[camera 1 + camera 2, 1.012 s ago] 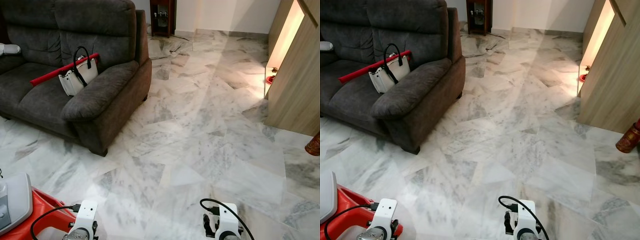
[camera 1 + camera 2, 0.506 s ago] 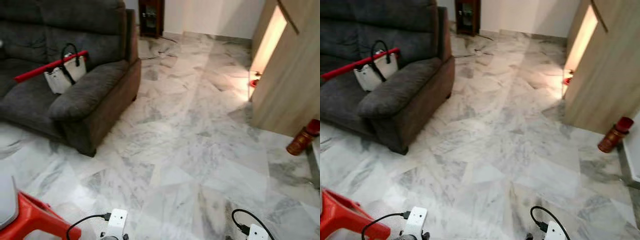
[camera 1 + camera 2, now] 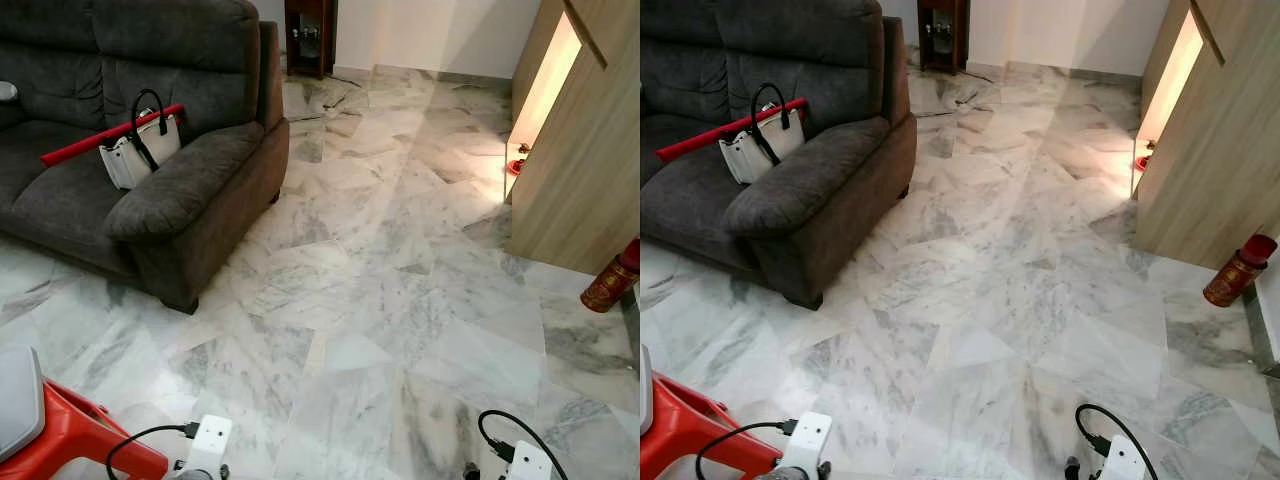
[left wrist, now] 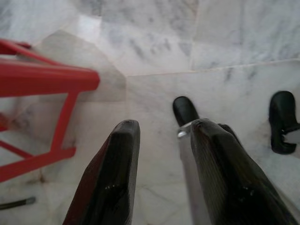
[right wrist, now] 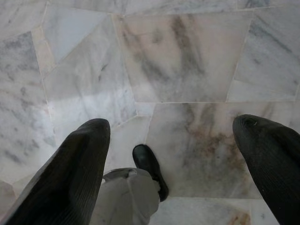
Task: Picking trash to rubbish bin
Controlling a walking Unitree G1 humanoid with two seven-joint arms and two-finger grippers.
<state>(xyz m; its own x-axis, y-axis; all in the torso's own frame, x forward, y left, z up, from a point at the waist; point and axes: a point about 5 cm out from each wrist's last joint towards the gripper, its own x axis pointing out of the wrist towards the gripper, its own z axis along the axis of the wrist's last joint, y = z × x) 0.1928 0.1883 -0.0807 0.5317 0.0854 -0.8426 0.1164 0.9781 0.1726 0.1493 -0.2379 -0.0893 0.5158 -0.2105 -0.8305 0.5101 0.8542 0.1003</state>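
No trash and no bin can be made out on the marble floor (image 3: 380, 300). My left gripper (image 4: 164, 129) hangs low over the floor, open, with nothing between its black fingers (image 4: 117, 178). My right gripper (image 5: 171, 124) is also open, its fingers (image 5: 79, 164) spread wide above the tiles. Both white wrist blocks, the left (image 3: 207, 443) and the right (image 3: 527, 466), sit at the bottom edge of the eye views.
A dark grey sofa (image 3: 190, 190) at the left carries a white handbag (image 3: 140, 150) and a red stick (image 3: 100, 135). A red frame (image 3: 70, 440) stands by my left arm. A wooden cabinet (image 3: 590, 170) and a red canister (image 3: 610, 285) stand at the right.
The whole picture has shifted as the camera turned right, bringing the red canister into view. Both wrists now sit lower and further right in the picture. Nothing in the room has moved.
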